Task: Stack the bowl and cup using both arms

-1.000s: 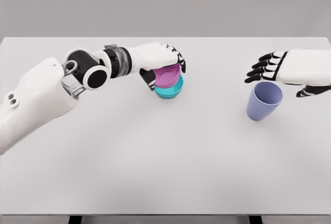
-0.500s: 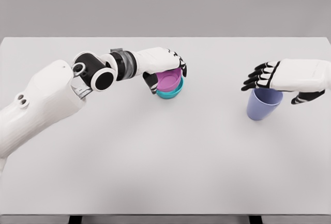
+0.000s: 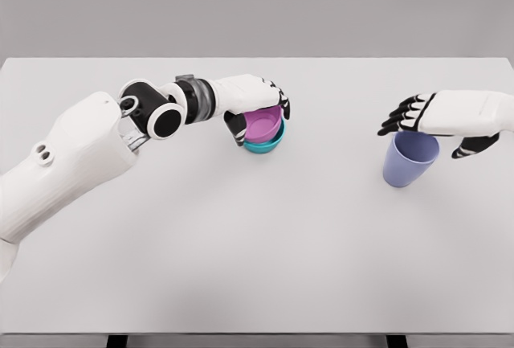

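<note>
The left arm (image 3: pixel 72 163) comes in from the lower left and stretches toward the far middle of the white table (image 3: pixel 257 243). Its black elbow joint (image 3: pixel 152 111) sits up high, and the forearm runs rightward from there. The left hand (image 3: pixel 255 105) is clamped on the pink bowl (image 3: pixel 263 125): the thumb presses the bowl's left side while the black-tipped fingers (image 3: pixel 283 103) curl over its far rim. The pink bowl sits nested inside the teal bowl (image 3: pixel 265 144), tilted a little so that its opening faces up and to the right. Only the lower edge of the teal bowl shows beneath it, resting on the table.

A wide stretch of bare tabletop lies between the bowls and the lavender cup (image 3: pixel 408 160), which stands upright on the right side of the table, well apart from the stacked bowls. The right hand (image 3: pixel 450 119) comes in from the right edge and hovers just above the cup's rim, palm down. Its fingers (image 3: pixel 401 113) are spread and extended to the left, past the cup's far edge, and the thumb (image 3: pixel 474 145) hangs down to the right of the cup. The hand holds nothing, and whether it touches the rim cannot be told.
</note>
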You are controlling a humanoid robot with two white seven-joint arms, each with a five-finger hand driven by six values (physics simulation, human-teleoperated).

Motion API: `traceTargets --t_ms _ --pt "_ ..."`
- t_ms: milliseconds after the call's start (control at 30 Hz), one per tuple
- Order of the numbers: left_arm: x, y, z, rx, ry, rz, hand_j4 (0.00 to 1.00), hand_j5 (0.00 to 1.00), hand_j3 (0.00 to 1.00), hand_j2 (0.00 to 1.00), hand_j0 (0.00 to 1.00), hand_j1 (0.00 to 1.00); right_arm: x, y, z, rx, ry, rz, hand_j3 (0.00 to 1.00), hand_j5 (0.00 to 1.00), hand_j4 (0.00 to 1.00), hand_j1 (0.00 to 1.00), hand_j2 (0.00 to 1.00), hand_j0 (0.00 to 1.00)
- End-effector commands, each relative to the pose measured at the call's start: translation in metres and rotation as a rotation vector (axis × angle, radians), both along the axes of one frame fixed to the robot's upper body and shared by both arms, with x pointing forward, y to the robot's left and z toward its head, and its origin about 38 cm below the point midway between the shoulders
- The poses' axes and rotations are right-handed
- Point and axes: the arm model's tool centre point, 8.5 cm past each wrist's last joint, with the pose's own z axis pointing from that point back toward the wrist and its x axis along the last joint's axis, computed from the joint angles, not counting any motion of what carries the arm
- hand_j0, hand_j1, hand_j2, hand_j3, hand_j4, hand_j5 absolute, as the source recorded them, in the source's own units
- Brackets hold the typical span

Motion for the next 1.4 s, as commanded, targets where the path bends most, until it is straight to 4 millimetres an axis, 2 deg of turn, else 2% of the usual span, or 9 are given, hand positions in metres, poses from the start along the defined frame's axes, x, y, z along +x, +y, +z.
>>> traceTargets --t_ms 0,467,533,633,967,1133,1233,1333,1367 --pt "0.0 -0.001 0.0 -0.002 0.0 -0.001 0.7 0.7 0.7 0.7 0.7 0.7 0.002 -0.001 -0.008 -0.006 0.017 -0.008 1.0 1.0 1.0 1.0 1.0 1.0" --pt "0.003 -0.001 -0.003 0.0 0.008 0.011 0.72 0.72 0.72 0.72 0.72 0.72 0.009 0.005 -0.023 -0.006 0.049 -0.009 1.0 1.0 1.0 1.0 1.0 1.0" --pt "0.003 -0.001 -0.003 -0.001 0.009 0.008 0.76 0.76 0.76 0.76 0.76 0.76 0.011 0.005 -0.02 -0.006 0.044 -0.01 1.0 1.0 1.0 1.0 1.0 1.0" --pt "0.003 -0.002 -0.002 -0.003 0.008 0.006 1.0 1.0 1.0 1.0 1.0 1.0 0.014 0.002 -0.025 -0.017 0.047 -0.023 1.0 1.0 1.0 1.0 1.0 1.0" --pt "-0.006 -0.003 0.008 -0.023 -0.008 -0.024 1.0 1.0 1.0 1.0 1.0 1.0 0.017 0.001 -0.034 -0.022 0.07 -0.033 1.0 1.0 1.0 1.0 1.0 1.0" --pt "-0.031 0.043 0.063 -0.12 -0.049 -0.083 1.0 1.0 1.0 1.0 1.0 1.0 0.017 0.006 -0.038 -0.024 0.078 -0.021 1.0 1.0 1.0 1.0 1.0 1.0" --pt "-0.048 0.069 0.094 -0.272 -0.029 -0.26 1.0 1.0 1.0 1.0 1.0 1.0 0.018 0.003 -0.043 -0.03 0.092 -0.03 1.0 1.0 1.0 1.0 1.0 1.0" --pt "-0.083 0.137 0.119 -0.476 0.054 -0.48 1.0 1.0 1.0 1.0 1.0 1.0 0.018 0.002 -0.046 -0.044 0.092 -0.033 1.0 1.0 1.0 1.0 1.0 1.0" --pt "-0.091 0.159 0.112 -0.571 0.12 -0.464 1.0 1.0 1.0 1.0 1.0 1.0 0.019 0.003 -0.046 -0.041 0.093 -0.031 1.0 1.0 1.0 1.0 1.0 1.0"
